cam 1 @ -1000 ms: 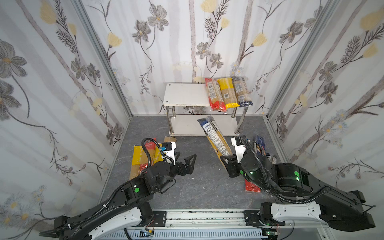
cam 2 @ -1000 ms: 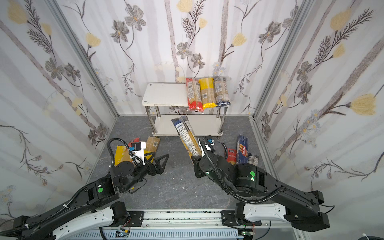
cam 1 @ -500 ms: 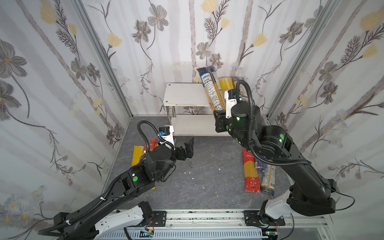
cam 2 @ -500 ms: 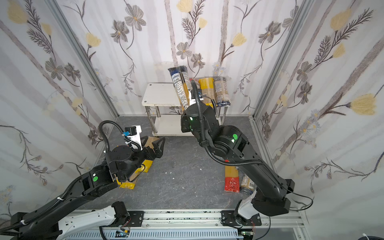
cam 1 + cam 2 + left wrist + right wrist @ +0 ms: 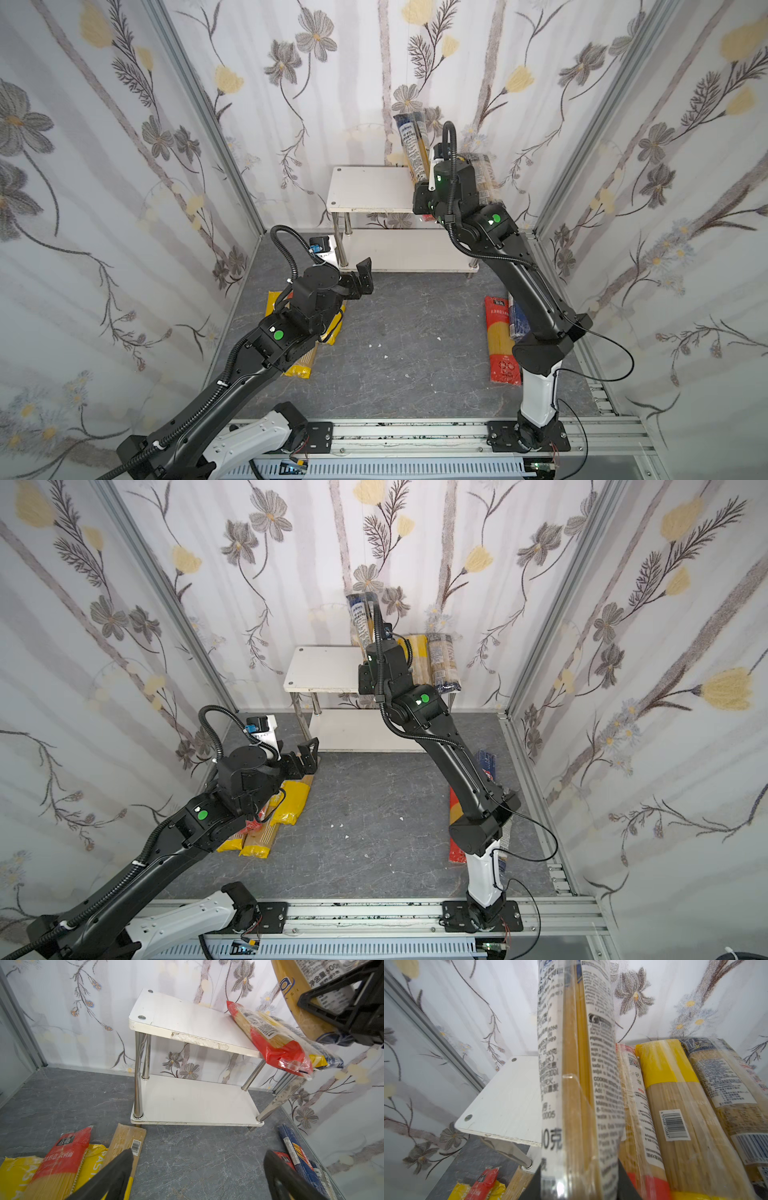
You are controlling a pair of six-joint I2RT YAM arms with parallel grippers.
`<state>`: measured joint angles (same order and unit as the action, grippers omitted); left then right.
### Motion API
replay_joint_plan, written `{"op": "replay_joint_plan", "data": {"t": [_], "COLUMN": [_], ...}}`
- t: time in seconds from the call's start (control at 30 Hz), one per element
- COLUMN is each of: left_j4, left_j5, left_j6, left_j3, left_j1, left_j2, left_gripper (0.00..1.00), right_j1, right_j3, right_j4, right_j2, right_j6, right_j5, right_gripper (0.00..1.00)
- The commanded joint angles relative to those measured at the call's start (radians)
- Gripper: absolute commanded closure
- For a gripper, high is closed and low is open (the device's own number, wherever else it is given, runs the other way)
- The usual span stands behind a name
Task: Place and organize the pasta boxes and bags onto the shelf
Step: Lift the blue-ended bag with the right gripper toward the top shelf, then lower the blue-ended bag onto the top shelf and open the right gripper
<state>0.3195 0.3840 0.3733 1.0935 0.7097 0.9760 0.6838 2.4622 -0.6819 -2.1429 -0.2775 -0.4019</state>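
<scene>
The step in hand looked like setting a fourth pack on the shelf (image 5: 370, 187). The right pincer (image 5: 579, 1186) was clamped narrow on a blue-ended spaghetti bag (image 5: 411, 141), which was tilted steeply above the top board. Three packs lay side by side at that board's right end: red-ended (image 5: 633, 1095), yellow-banded (image 5: 670, 1084) and dark blue (image 5: 724, 1084). The lower board was bare.

The left pincer (image 5: 360, 277) hung wide and held nothing, above the worktop (image 5: 415, 332) in front of the shelf's left legs. A yellow-and-red pile (image 5: 291, 800) lay near the worktop's left edge. A red pack (image 5: 500, 336) and a dark blue box (image 5: 295, 1153) lay near its right edge.

Next, I judge, the bag needed laying flat, parallel to the red-ended pack and just beside it on the bare board, before the grip let go.

The held bag's label read "净含量" with "500" beside it, and "COOKING" lower down. A floor pack showed "意大利面", a yellow one "PAS". The box's lettering looked like Barilla, though I could not read it surely.
</scene>
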Motion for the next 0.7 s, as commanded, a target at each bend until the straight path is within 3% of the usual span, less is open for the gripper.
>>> {"op": "replay_joint_plan", "data": {"t": [0.0,0.33,0.67], "left_j4": [-0.007,-0.013,-0.020], "left_j5": [-0.031,-0.048,-0.053], "left_j6": [0.001,-0.005,-0.001], "left_j3": [-0.008,-0.014,-0.037], "left_j1": [-0.017,-0.044,-0.057], "left_j2": [0.017,0.077,0.061], "left_gripper": [0.00,0.00,0.00], "right_j1": [-0.024,-0.067,-0.064], "right_j3": [0.013,0.018,0.018], "right_j4": [0.255,0.326,0.296], "right_j2": [-0.041,-0.142,-0.155], "right_j6": [0.003,-0.044,-0.067], "right_j5": [0.044,0.048,0.047], "right_gripper": [0.69,0.65,0.48]}}
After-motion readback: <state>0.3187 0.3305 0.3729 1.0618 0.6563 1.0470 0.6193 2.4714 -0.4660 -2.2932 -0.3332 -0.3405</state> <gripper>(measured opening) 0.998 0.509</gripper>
